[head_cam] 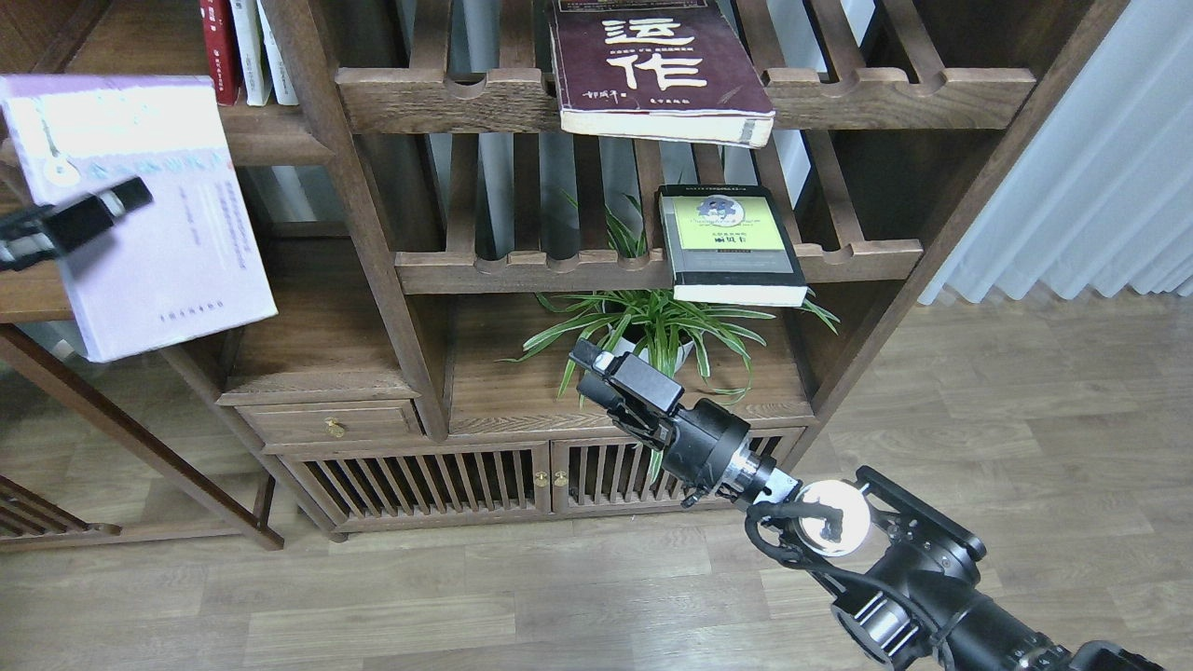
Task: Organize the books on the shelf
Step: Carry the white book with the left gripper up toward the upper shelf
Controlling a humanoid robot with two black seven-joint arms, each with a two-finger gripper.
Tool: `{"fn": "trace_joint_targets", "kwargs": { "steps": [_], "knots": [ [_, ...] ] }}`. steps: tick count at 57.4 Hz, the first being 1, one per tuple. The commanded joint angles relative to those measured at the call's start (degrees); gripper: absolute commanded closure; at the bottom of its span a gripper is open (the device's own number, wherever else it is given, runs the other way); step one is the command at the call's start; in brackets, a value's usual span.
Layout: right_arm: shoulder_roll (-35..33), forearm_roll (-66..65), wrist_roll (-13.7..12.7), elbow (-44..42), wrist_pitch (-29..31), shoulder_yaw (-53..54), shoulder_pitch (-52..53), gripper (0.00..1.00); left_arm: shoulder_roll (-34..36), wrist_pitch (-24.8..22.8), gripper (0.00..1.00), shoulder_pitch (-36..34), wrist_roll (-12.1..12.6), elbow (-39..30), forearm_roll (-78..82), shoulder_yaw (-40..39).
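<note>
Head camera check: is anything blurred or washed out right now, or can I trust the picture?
Head view: the lavender book in the left end effector is smeared and overexposed, its print unreadable; the maroon book and the yellow-green book are sharp, titles legible; a bright glare spot sits on the right arm's shiny wrist ball; the right end effector is in focus.

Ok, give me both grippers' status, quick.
Left gripper: shut on the lavender-white paperback, held in the air.
Right gripper: holding nothing; open or shut cannot be told.
</note>
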Motion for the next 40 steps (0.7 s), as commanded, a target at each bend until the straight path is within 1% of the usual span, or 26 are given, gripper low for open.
{"fn": "trace_joint_targets", "kwargs": {
  "steps": [1, 11, 22, 34, 40],
  "knots": [
    [-0.1, 0.0, 0.0, -0.1, 0.0, 0.0, 0.1, 0.02, -0.1, 0.0, 0.99, 0.2, -0.1, 1.6, 0.0, -2.5],
    [-0.4, -0.1, 0.0, 0.0, 0.0, 0.0, 0.7, 0.02, -0.3, 0.0, 0.99, 0.0, 0.0, 3.4, 0.0, -6.7],
    [-0.4, -0.2, 0.0, 0.0, 0.0, -0.1, 1.0, 0.02, -0.8, 0.0, 0.99, 0.0, 0.0, 3.4, 0.1, -10.9],
    [-0.4, -1.0, 0.0, 0.0, 0.0, 0.0, 1.0, 0.02, -0.8, 0.0, 0.99, -2.1, 0.1, 3.7, 2.2, -13.2],
    [-0.4, -1.0, 0.0, 0.0, 0.0, 0.0, 1.0, 0.02, -1.1, 0.0, 1.00, -2.5, -0.2, 4.0, 3.6, -14.6]
  ]
}}
